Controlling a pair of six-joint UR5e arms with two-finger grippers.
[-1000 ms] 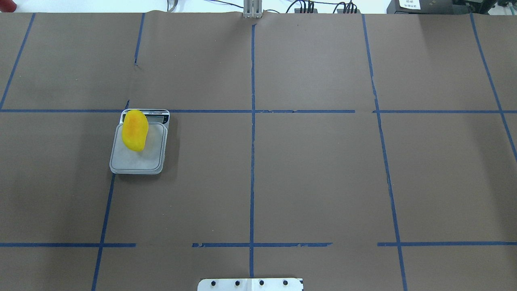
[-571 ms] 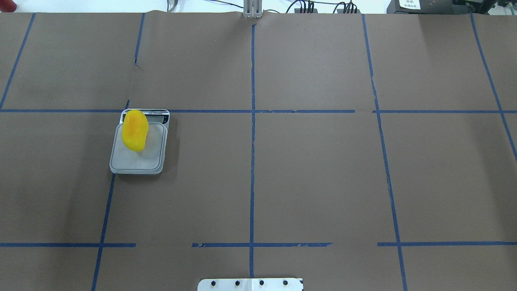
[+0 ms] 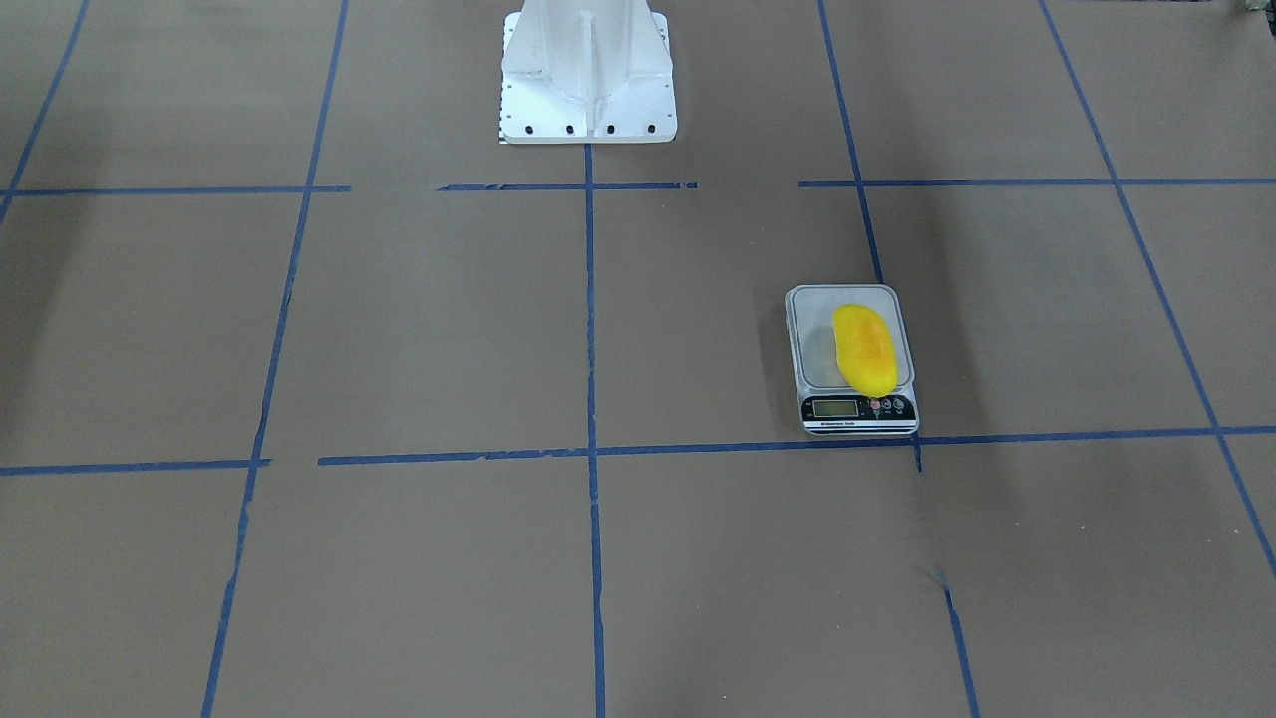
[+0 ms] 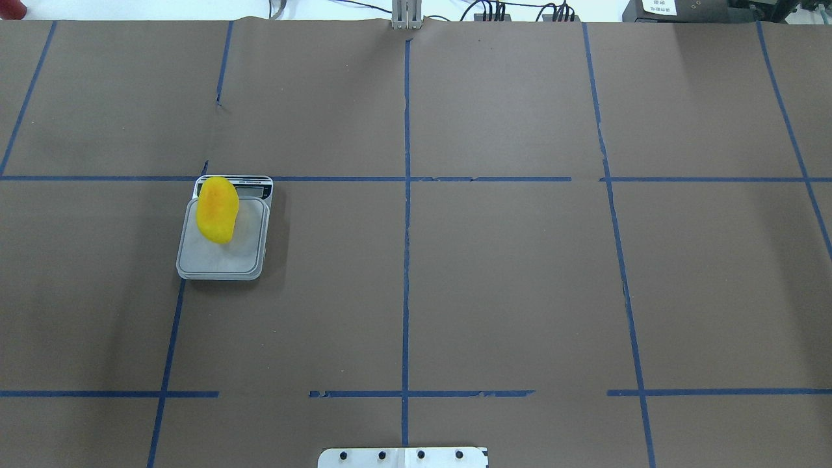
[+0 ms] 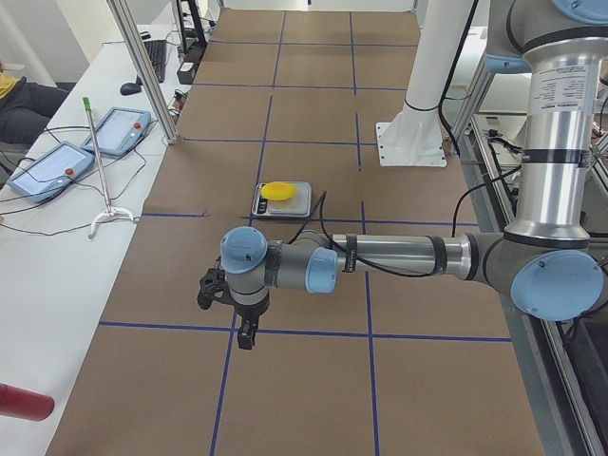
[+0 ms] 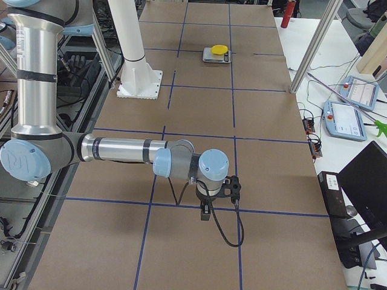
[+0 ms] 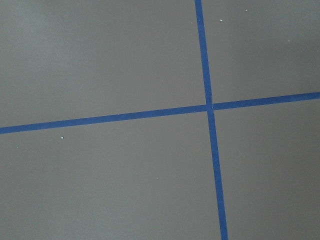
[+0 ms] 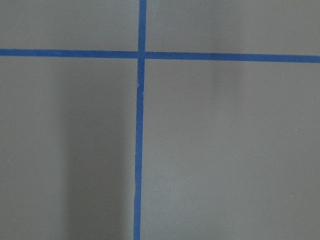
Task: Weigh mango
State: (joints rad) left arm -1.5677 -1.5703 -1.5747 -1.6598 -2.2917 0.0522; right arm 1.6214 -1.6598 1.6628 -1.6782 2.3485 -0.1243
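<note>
The yellow-orange mango (image 4: 217,209) lies on the grey kitchen scale (image 4: 221,261), toward its display end and left side. It shows on the scale (image 3: 812,344) in the front view too, as the mango (image 3: 864,348). No gripper touches it. My left gripper (image 5: 245,334) hangs over bare table far from the scale (image 5: 296,201); I cannot tell whether it is open or shut. My right gripper (image 6: 205,212) hangs over the table's other end, and I cannot tell its state either. Both wrist views show only brown paper and blue tape.
A white post on a plate stands at the table's middle edge. Teach pendants (image 5: 47,166) (image 6: 351,121) and cables lie on side benches. An aluminium post (image 5: 142,66) stands at the table's far edge. A red cylinder (image 5: 24,402) lies off the table.
</note>
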